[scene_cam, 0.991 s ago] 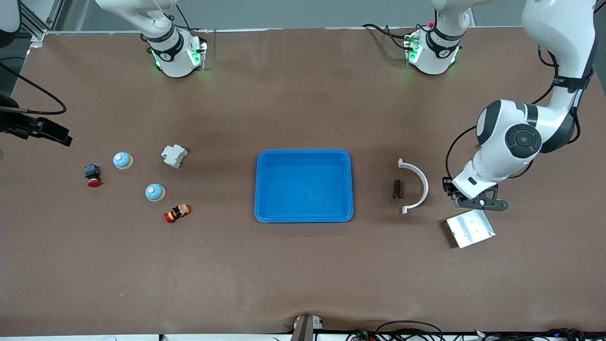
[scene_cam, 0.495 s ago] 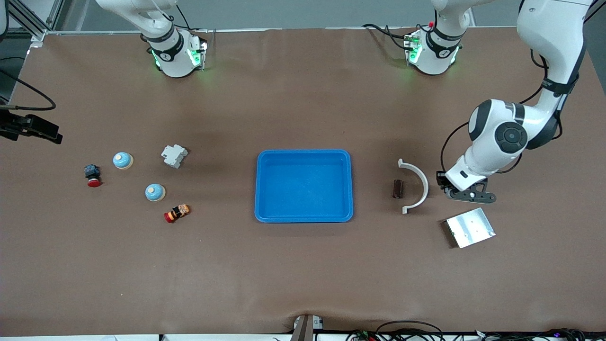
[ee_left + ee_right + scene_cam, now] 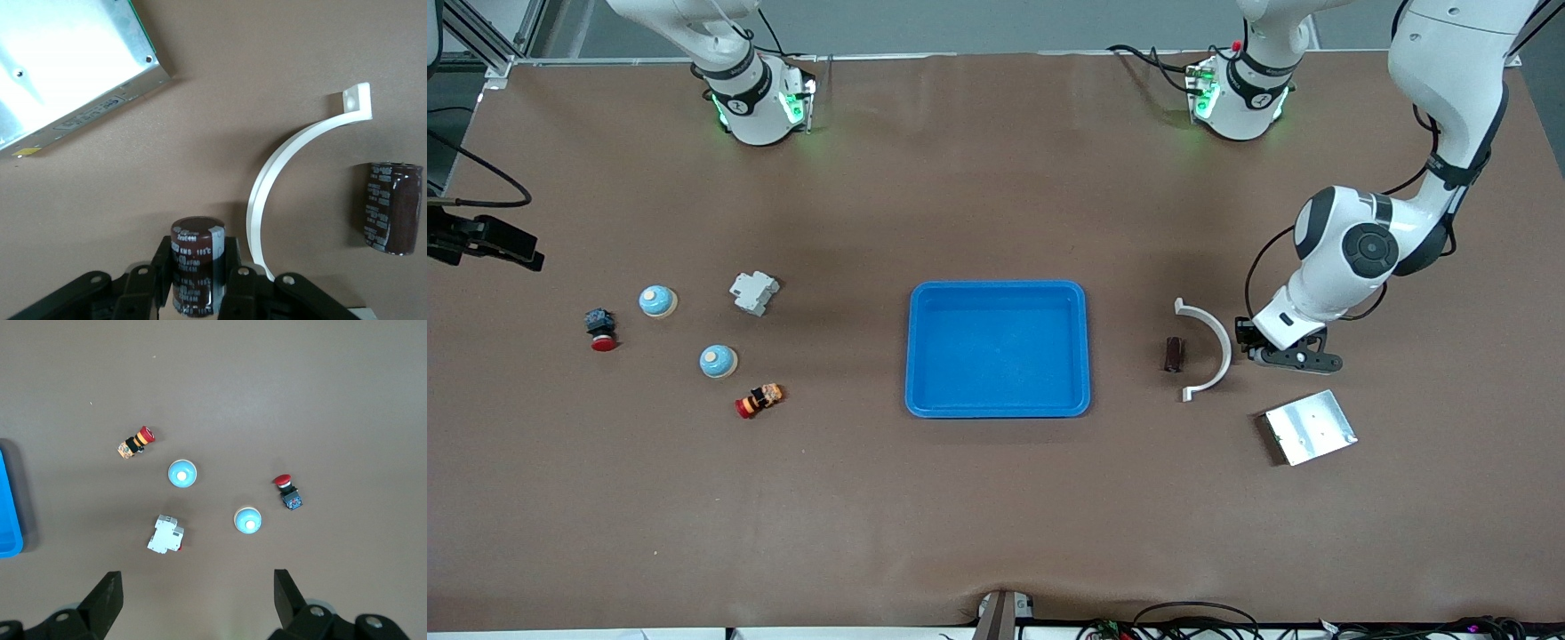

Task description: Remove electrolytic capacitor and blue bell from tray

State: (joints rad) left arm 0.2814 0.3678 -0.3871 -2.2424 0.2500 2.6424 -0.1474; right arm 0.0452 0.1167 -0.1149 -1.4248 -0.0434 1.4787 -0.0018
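A dark brown capacitor (image 3: 193,263), a short cylinder w/ white-printed label, is clamped between the fingers of the left gripper (image 3: 195,288). In the left wrist view its long axis is seen running up and down the picture, across the wrist's line of sight, flat end cap w/ pale rim facing outward; it is gripped across its sides, jaws closed only as far as the can's width. In the front view the left gripper (image 3: 1288,356) is seen low over bare table, just beside the white curved bracket (image 3: 1211,348) toward the left arm's end, and farther from the front camera than the metal plate (image 3: 1310,428).

A 2nd capacitor (image 3: 1175,353) is seen lying on its side on the table, inside the bracket's arc, between bracket and blue tray (image 3: 998,404); its long axis runs roughly toward/away from the front camera. Not touched by anything.

The right gripper (image 3: 197,603) is held wide open, nothing between its fingers, high over the cluster at the right arm's end of the table. Two blue bells (image 3: 657,301) (image 3: 718,361) are seen upright there, domes up, well apart from the tray. Beside them: a white breaker block (image 3: 754,292), a red-capped push button (image 3: 600,328) and a red/orange button (image 3: 759,400) lying on its side. The tray is seen w/ nothing in it.
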